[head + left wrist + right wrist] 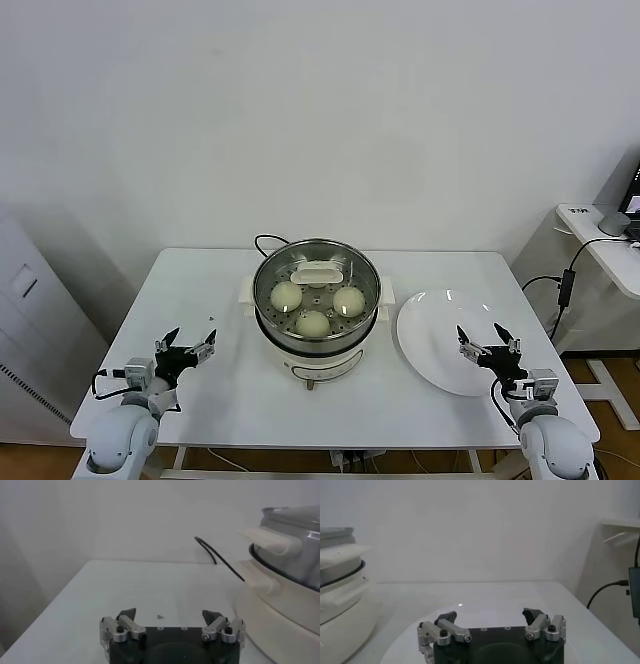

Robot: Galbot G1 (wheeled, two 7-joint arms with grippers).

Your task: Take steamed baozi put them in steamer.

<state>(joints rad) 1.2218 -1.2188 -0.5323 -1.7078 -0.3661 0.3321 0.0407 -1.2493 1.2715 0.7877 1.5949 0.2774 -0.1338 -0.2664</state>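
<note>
The steamer (316,300) stands mid-table, a shiny steel pot on a cream base. Three steamed baozi lie on its perforated tray: one on the left (287,295), one on the right (348,300), one at the front (313,323). A cream handle (315,271) shows just behind them. My left gripper (188,343) hovers low over the table to the pot's left, open and empty (170,614), with the steamer's wall (285,595) beside it. My right gripper (487,338) is open and empty (491,615) over the white plate's (430,335) near side.
The plate (485,606) carries nothing. A black cord (268,240) loops behind the steamer (340,600) and shows in the left wrist view as the cord (220,560). A side desk with cables (600,240) stands right of the table. The table's front edge runs nearer the camera than both grippers.
</note>
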